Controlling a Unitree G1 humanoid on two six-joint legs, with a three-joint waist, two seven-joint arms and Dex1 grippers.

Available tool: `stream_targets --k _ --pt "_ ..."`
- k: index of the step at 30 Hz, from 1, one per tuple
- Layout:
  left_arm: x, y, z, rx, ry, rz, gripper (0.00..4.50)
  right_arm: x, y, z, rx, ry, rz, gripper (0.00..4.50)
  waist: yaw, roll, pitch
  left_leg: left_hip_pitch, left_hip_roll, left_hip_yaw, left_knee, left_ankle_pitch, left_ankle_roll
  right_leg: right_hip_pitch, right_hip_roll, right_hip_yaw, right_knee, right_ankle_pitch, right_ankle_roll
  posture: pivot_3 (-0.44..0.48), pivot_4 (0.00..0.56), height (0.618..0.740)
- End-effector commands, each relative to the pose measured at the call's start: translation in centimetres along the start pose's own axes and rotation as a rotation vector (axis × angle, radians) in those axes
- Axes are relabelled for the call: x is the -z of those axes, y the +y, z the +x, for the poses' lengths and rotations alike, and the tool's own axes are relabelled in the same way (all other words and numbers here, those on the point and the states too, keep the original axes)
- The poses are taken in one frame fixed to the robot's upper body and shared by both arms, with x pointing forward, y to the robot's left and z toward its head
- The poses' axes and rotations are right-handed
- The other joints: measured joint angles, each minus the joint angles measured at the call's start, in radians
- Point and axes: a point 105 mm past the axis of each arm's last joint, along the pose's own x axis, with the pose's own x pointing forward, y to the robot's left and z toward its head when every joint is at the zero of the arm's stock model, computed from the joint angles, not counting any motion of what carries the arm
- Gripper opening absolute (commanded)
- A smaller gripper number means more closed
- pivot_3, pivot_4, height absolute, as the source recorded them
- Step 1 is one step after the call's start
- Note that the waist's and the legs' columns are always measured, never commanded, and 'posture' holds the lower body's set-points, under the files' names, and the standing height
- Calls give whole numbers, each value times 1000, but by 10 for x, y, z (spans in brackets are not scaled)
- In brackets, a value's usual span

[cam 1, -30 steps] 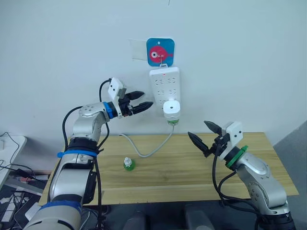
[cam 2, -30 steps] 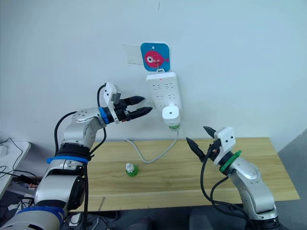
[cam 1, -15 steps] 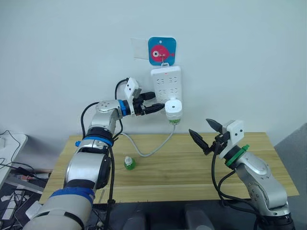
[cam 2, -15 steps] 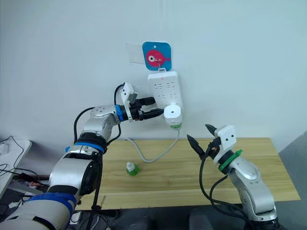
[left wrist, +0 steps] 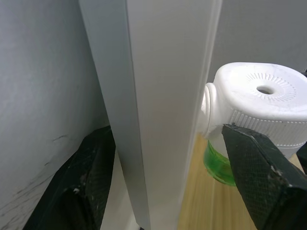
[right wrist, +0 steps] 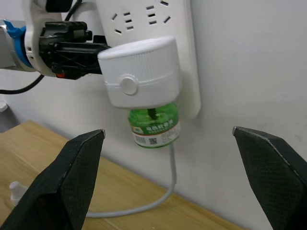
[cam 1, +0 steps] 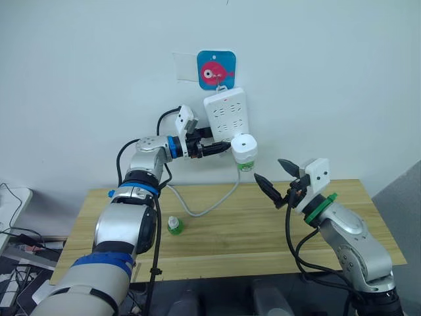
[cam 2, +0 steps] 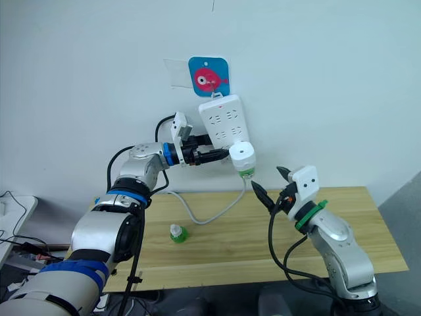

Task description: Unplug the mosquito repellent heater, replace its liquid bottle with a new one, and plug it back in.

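Nearest us, our right gripper (cam 1: 277, 184) hangs above the table (cam 1: 223, 230) with its two black fingers spread wide, holding and touching nothing. In its wrist view the heater (right wrist: 140, 72) sits between those open fingers but well beyond them.

Further back on the table, a spare bottle (cam 1: 174, 225) stands upright near the grey cord (cam 1: 209, 205) that trails down from the wall.

At the wall, the heater is plugged into the lower end of the power strip (cam 1: 227, 113), with its green bottle (right wrist: 153, 124) hanging beneath. Our left gripper (cam 1: 220, 146) reaches in from the side, jaws apart: one finger (left wrist: 261, 165) lies against the heater's ribbed side, the other behind the strip's edge. The strip hangs tilted under a fish sticker (cam 1: 216, 70).
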Motion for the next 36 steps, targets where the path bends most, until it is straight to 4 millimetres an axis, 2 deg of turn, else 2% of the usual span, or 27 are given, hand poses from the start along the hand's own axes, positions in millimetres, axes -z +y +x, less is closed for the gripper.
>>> stream_targets --k 1,4,5,14,18,25,30,36 --pt "-24 -1 7 15 -64 43 2448 -23 10 3 -27 -73 -12 4500 -1 0 0 0 0 0 0 0 0 0 0 0 0 0 0 -252 124 740" --pt "-22 -1 7 16 -66 39 1485 -29 17 9 -32 -74 -19 4500 -3 0 1 0 0 0 0 0 0 0 0 0 0 0 0 -249 134 740" --pt "-22 -1 7 14 -67 38 1308 -30 18 11 -31 -73 -23 4500 -3 0 2 0 0 0 0 0 0 0 0 0 0 0 0 -249 134 740" --pt "-21 -4 13 13 -64 46 1311 -41 28 45 32 -92 -62 4500 -4 0 3 0 0 -1 0 0 0 0 0 0 0 0 0 -253 145 740" --pt "-21 -3 12 10 -60 49 1311 -41 21 58 90 -96 -149 4500 -2 0 4 -1 -1 -2 0 0 0 0 0 -1 0 0 0 -241 146 740" --pt "-18 -3 10 4 -53 52 1311 -38 15 65 115 -95 -202 4500 -3 0 4 -1 -1 -2 0 0 0 0 -1 -1 -1 0 0 -233 146 740" --pt "-19 -2 9 -6 -56 54 1311 -40 19 63 82 -125 -181 2966 -3 0 4 -1 -1 -2 0 0 0 0 -1 -1 0 0 0 -232 146 740" --pt "-18 0 8 -18 -53 57 1311 -36 22 50 55 -124 -177 2965 -3 0 4 -1 -1 -3 0 0 0 0 -1 -2 -1 0 0 -237 146 740"
